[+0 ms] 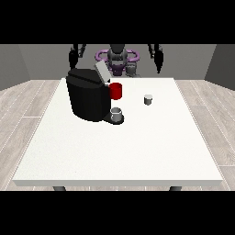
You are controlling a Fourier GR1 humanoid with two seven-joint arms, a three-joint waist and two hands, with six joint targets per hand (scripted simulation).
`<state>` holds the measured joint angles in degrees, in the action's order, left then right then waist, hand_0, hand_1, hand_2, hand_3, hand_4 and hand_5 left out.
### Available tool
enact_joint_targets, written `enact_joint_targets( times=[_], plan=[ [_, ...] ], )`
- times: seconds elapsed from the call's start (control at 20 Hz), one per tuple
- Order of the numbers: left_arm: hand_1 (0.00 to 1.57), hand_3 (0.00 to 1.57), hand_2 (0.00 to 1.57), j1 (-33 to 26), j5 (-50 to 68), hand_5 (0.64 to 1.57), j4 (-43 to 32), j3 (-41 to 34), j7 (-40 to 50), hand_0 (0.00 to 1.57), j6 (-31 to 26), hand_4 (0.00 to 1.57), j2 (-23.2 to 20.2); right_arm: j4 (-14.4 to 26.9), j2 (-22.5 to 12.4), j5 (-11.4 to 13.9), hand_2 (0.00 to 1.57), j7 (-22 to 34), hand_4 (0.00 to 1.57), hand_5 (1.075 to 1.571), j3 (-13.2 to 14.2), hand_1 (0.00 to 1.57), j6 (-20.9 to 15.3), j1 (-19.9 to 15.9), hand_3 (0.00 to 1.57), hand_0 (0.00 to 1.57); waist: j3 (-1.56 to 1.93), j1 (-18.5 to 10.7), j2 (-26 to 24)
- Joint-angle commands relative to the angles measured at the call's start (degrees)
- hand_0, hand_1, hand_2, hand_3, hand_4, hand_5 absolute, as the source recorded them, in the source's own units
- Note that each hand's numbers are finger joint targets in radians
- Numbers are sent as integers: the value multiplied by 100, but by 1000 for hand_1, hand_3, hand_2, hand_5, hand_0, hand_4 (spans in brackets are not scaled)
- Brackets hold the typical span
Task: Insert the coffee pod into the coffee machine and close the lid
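1. One coffee pod [148, 99] – a small grey cylinder with a paler top – stands upright on the white worktop [119, 151], to the view's right of the coffee machine [88, 95] and apart from it.
2. One coffee machine: a black, boxy body with its grey lid [102, 72] tilted up and open, and a red part [116, 91] at its front.
3. One grey cup [116, 114] sits on the machine's low base.
4. Two hands, both raised behind the worktop's far edge – the hand at the view's left [73, 58] and the hand at the view's right [159, 59]; whether their fingers are spread or pressed together, I cannot tell.
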<state>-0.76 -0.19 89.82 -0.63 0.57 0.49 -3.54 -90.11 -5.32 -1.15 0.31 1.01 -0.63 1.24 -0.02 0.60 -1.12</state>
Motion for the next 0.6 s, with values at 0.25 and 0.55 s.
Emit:
enact_joint_targets(
  times=[0.25, 0.55],
  plan=[
    [0, 0, 0, 500, 1, 1571, -303, 179, -342, 0, -341, 733, 32, 238, 284, 8, 0, -318, 328, 1571, -216, 0, 132, -12, 0, 0, 2, 149, 61],
    [0, 0, 0, 317, 125, 1571, -217, 373, -598, 0, -891, 685, -42, 610, 392, -296, 0, -1115, 346, 1571, 186, 0, 99, -38, 0, 0, 3, -11, 18]
  ],
)
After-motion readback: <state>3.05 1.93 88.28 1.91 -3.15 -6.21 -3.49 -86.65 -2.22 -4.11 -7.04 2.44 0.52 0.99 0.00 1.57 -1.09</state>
